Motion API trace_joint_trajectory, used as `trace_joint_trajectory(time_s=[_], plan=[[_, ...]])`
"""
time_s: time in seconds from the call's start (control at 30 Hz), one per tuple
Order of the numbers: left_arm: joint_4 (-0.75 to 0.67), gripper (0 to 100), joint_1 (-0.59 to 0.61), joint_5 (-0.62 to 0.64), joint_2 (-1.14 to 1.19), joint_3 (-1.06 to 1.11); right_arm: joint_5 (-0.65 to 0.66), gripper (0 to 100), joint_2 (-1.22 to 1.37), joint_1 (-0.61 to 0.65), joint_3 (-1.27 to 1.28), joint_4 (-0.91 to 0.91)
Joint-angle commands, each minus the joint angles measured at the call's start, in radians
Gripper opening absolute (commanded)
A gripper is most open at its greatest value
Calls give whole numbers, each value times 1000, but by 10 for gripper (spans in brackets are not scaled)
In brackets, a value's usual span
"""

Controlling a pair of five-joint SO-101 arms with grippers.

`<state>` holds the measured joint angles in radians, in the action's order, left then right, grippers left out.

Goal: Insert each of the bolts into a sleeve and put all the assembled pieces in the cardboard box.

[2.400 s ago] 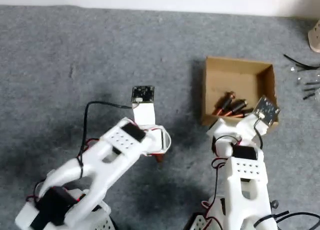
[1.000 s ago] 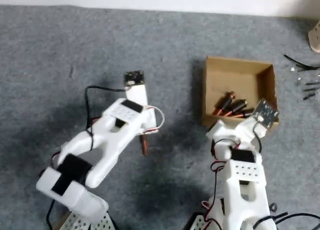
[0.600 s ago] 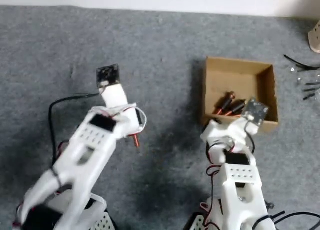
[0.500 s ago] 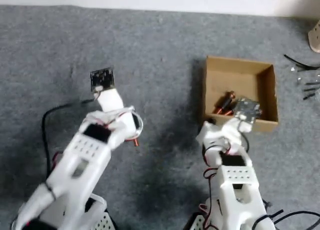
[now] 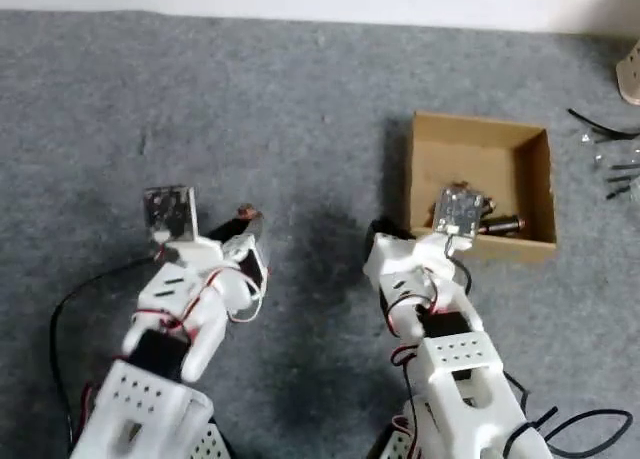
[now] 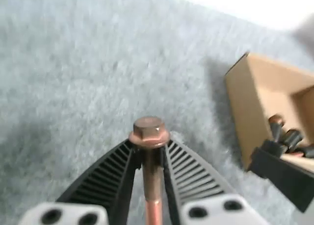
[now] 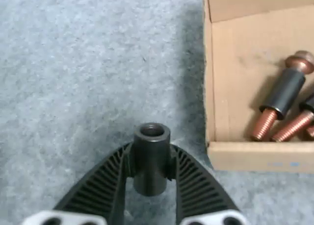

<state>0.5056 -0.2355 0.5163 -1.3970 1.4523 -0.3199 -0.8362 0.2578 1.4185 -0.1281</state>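
My left gripper [image 6: 151, 159] is shut on a copper bolt [image 6: 150, 162], its hex head [image 6: 149, 132] sticking out past the fingertips. In the high view that bolt [image 5: 245, 216] stands roughly upright, head up. My right gripper [image 7: 151, 161] is shut on a black sleeve [image 7: 151, 156], whose open bore faces outward, just short of the box's near corner [image 7: 230, 154]. In the high view the sleeve's end [image 5: 381, 227] shows dark beside the box. Assembled bolt-and-sleeve pieces [image 7: 284, 92] lie inside the box [image 5: 500, 222].
Grey carpet covers the table, with open room between the two arms and at the back left. Black cable ties [image 5: 610, 149] lie at the far right beyond the box. The right arm's wrist camera board [image 5: 459, 211] hangs over the box's front wall.
The left arm swung left and rose, turning the bolt roughly upright. The right arm shifted left, off the box's front corner.
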Motion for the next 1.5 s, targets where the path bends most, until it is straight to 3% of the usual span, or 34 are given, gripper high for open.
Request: trace_joint_trajectory(time_s=[0.0, 0.2, 0.37, 0.47, 0.6, 0.73, 0.9, 1.13, 1.4, 1.47], plan=[[-28, 5, 4, -6, -165, 33, 11, 3, -45, 12, -2, 56], [-28, 7, 4, -8, -387, 142, 26, 3, -314, 42, 170, 108], [-44, 7, -2, -8, -435, 159, 203, 3, -645, 128, 361, 105], [-103, 7, 2, -8, -430, 170, 307, 3, -786, 216, 423, -122], [-109, 6, 2, -2, -430, 168, 572, 3, -944, 343, 383, -395], [-109, 6, -4, 0, -432, 156, 764, 3, -1004, 387, 384, -513], [-103, 5, -18, 2, -432, 111, 775, 3, -992, 387, 384, -513], [-103, 5, -200, 2, -432, 125, 775, 3, -992, 387, 384, -513], [-110, 5, -107, 8, -432, 88, 776, 3, -992, 387, 384, -516], [-109, 5, -73, 83, -432, 56, 776, 3, -990, 386, 384, -516]])
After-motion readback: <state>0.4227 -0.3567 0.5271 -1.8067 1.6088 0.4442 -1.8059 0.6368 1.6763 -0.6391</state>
